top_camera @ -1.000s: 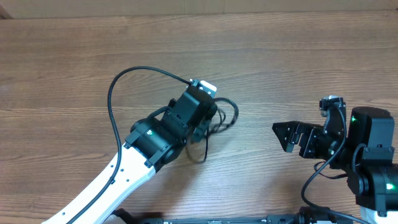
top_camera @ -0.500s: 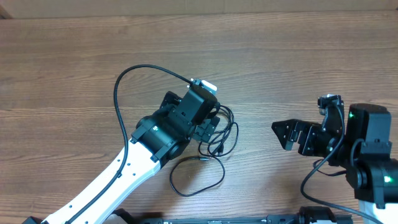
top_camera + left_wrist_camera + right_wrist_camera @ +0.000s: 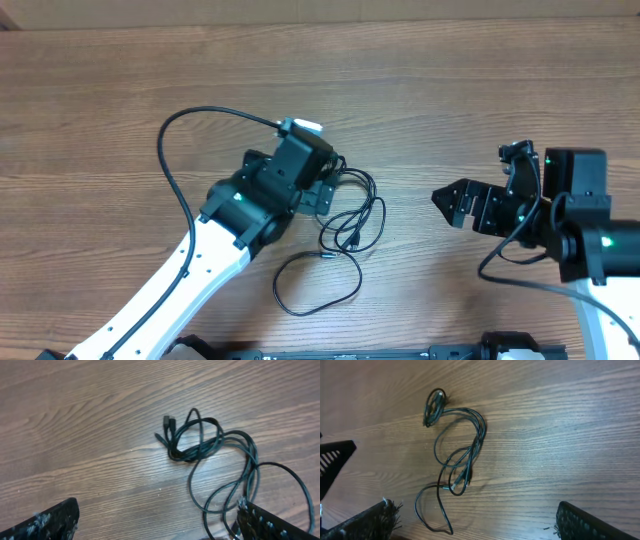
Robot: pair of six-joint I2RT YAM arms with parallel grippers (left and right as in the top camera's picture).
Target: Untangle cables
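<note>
- The cables (image 3: 350,225) are lying in a loose bundle on the wooden table (image 3: 480,90), roughly in the middle, between the two arms.
- The tightest bit is showing up in the left wrist view: a small knot (image 3: 195,445) where several strands are crossing, with a couple of plug tips (image 3: 167,422) poking out just beside it.
- From that knot, bigger loops are trailing off, and one long loop (image 3: 315,285) is lying more or less free toward the front edge. So it's looking partly loosened but not sorted yet, I'd say.
- The left gripper (image 3: 322,192) is hovering right at the edge of the bundle with its jaws spread wide and nothing between them. One strand is running close to one finger; I can't tell if it's touching.
- My guess is it's sitting there wide open so it can line up a fresh pinch on the knot or a plug end.
- The right gripper (image 3: 455,205) is hanging well apart from the cables, jaws also wide and empty, pointing toward the bundle.
- Probably it's waiting to grab the opposite side so the two can pull strands apart.
- Thin floppy cords, so a pinch could easily be catching two strands at once.
</note>
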